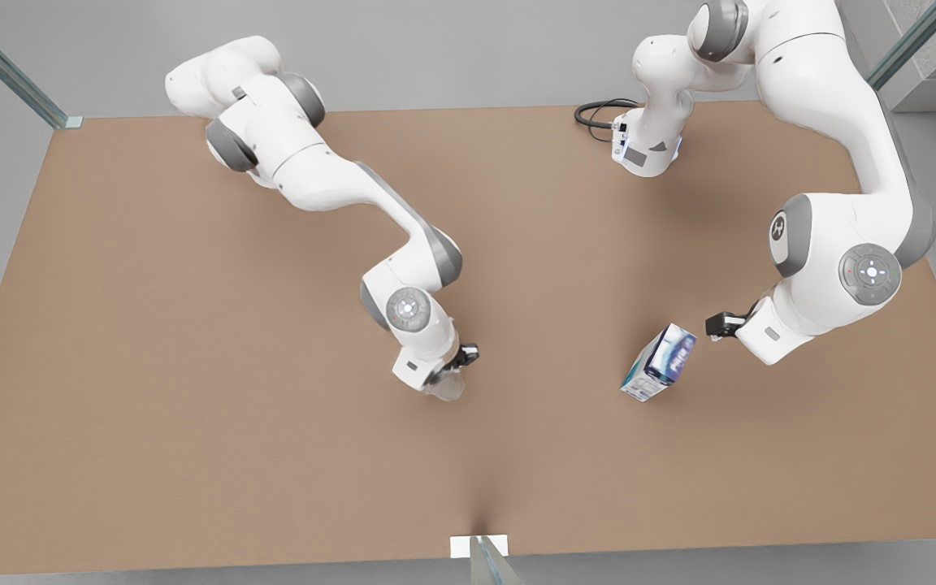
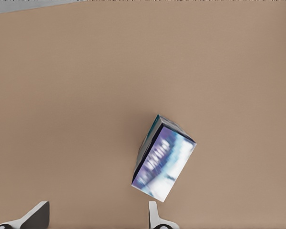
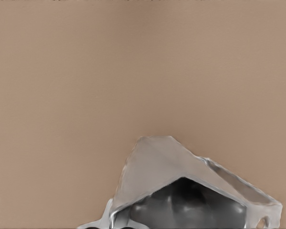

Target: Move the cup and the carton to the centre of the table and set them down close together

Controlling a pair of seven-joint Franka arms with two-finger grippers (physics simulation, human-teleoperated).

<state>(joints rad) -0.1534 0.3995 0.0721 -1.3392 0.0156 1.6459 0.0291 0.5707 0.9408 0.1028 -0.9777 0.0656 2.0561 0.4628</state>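
Front view: you see the light-brown desk [image 1: 192,366] with both arms reaching over it. The arm on this view's left ends in the right gripper [image 1: 453,375], which sits low near the middle of the desk, its fingers closed on the silvery-grey cup [image 1: 445,387]. On this view's right, the left gripper [image 1: 717,326] hovers just beside the blue-and-white carton [image 1: 660,362], not touching it. The carton stands on the desk, turned at an angle to the desk's edges, well apart from the cup. A black cable [image 1: 598,114] loops near the far edge.

Left wrist view: you look down on the carton [image 2: 164,158] resting on the desk [image 2: 86,95]. Two fingers [image 2: 35,215] are spread wide with nothing between them; the carton lies ahead of them, nearer one fingertip.

Right wrist view: the faceted cup [image 3: 181,186] sits close under the camera, held over bare desk [image 3: 133,62]; you can see its dark hollow and pale angular walls.
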